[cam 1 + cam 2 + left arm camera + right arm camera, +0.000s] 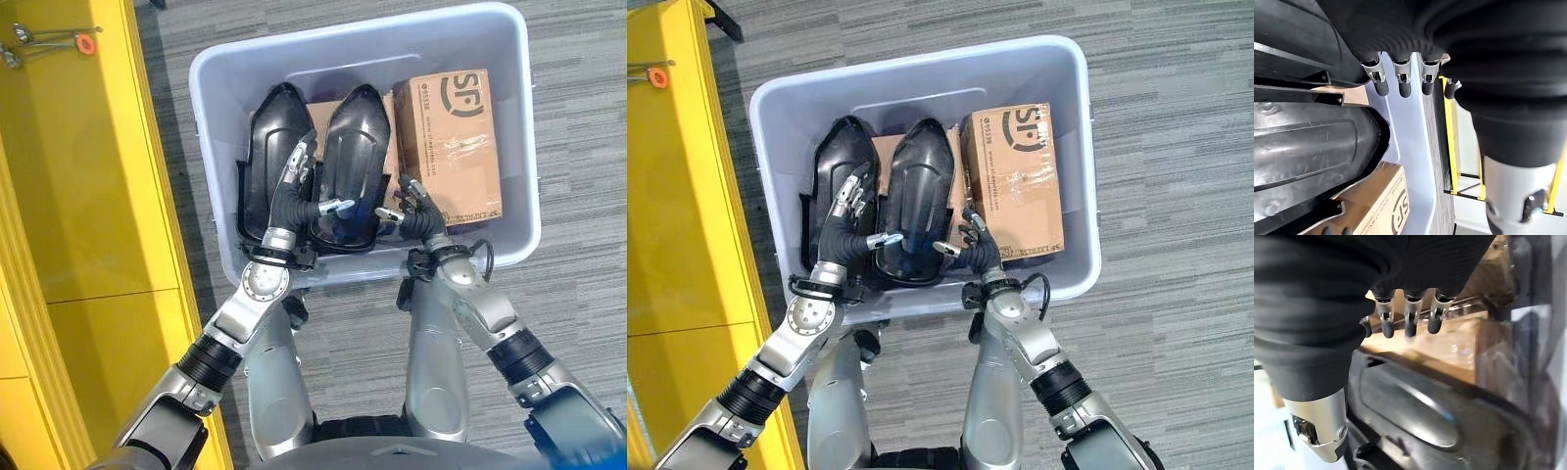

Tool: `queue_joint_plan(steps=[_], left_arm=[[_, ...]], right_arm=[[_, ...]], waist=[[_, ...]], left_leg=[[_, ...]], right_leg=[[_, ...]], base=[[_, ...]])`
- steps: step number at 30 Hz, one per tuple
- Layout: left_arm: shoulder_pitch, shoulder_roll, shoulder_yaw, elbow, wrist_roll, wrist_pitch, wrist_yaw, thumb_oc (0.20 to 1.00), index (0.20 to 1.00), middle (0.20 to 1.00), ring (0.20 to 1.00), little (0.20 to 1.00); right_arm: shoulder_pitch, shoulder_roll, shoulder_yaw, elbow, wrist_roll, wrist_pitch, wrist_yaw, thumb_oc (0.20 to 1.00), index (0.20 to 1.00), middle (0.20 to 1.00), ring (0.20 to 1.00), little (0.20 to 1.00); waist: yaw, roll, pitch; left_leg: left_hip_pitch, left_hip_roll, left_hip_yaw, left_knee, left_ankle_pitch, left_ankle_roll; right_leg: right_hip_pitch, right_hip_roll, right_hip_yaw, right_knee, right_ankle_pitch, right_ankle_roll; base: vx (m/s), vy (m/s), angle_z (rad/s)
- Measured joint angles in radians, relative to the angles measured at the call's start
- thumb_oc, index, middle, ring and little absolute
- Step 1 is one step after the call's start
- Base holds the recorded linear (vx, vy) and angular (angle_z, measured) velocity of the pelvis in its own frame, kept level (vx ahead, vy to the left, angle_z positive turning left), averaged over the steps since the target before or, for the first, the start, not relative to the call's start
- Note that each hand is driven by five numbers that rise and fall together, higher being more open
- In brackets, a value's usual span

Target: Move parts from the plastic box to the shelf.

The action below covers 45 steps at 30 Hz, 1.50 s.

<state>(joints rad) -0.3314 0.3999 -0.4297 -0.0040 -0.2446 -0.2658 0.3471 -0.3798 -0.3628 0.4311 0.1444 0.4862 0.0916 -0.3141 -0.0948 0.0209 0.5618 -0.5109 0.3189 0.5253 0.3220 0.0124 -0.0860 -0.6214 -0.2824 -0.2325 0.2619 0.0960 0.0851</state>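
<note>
A pale plastic box (208,127) stands on the carpet and holds two black moulded parts and a cardboard carton (451,127). The left part (269,137) and the right part (355,147) lie side by side. My left hand (294,186) reaches in along the gap between them, fingers (1400,85) straight, thumb pointing across the right part's near end. My right hand (419,213) is at that part's other side, by the carton's near corner, fingers (1410,320) straight, thumb pointing toward the part (1415,416). Both hands are open and hold nothing.
The yellow shelf (78,176) runs along the left, close beside the box. Metal hooks with an orange ring (86,43) lie on it at the far end. Grey carpet (578,147) surrounds the box on the right.
</note>
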Motion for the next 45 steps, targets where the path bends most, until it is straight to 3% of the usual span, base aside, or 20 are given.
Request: queue_joint_plan(steps=[9, 35, 45], left_arm=[[-0.019, -0.023, -0.015, 0.071, -0.012, 0.046, -0.008, 1.0, 1.0, 1.0, 1.0, 1.0], [-0.043, -0.037, -0.021, 0.073, -0.018, 0.064, 0.048, 1.0, 1.0, 1.0, 1.0, 1.0], [-0.075, -0.06, -0.026, 0.073, -0.02, 0.054, -0.025, 1.0, 1.0, 1.0, 1.0, 1.0]], right_arm=[[-0.015, 0.009, 0.004, 0.005, -0.001, -0.002, -0.004, 1.0, 1.0, 1.0, 1.0, 1.0], [-0.055, 0.01, -0.026, -0.008, -0.038, -0.004, -0.022, 1.0, 1.0, 1.0, 1.0, 1.0], [-0.061, 0.011, -0.028, -0.012, -0.038, -0.004, -0.023, 1.0, 1.0, 1.0, 1.0, 1.0]], waist=[[-0.01, -0.001, 0.0], [-0.021, -0.002, -0.001], [-0.027, -0.002, -0.001]], left_leg=[[-0.047, 0.007, -0.003, 0.014, -0.001, 0.002], [-0.137, 0.016, -0.018, 0.045, 0.0, 0.009], [-0.151, 0.017, -0.019, 0.046, 0.001, 0.01]], right_leg=[[-0.041, 0.003, 0.0, 0.001, 0.006, -0.003], [-0.125, -0.002, -0.001, 0.033, 0.004, -0.008], [-0.139, -0.002, -0.002, 0.035, 0.004, -0.008]], base=[[0.0, 0.0, 0.0], [0.0, 0.0, 0.0], [0.0, 0.0, 0.0]])
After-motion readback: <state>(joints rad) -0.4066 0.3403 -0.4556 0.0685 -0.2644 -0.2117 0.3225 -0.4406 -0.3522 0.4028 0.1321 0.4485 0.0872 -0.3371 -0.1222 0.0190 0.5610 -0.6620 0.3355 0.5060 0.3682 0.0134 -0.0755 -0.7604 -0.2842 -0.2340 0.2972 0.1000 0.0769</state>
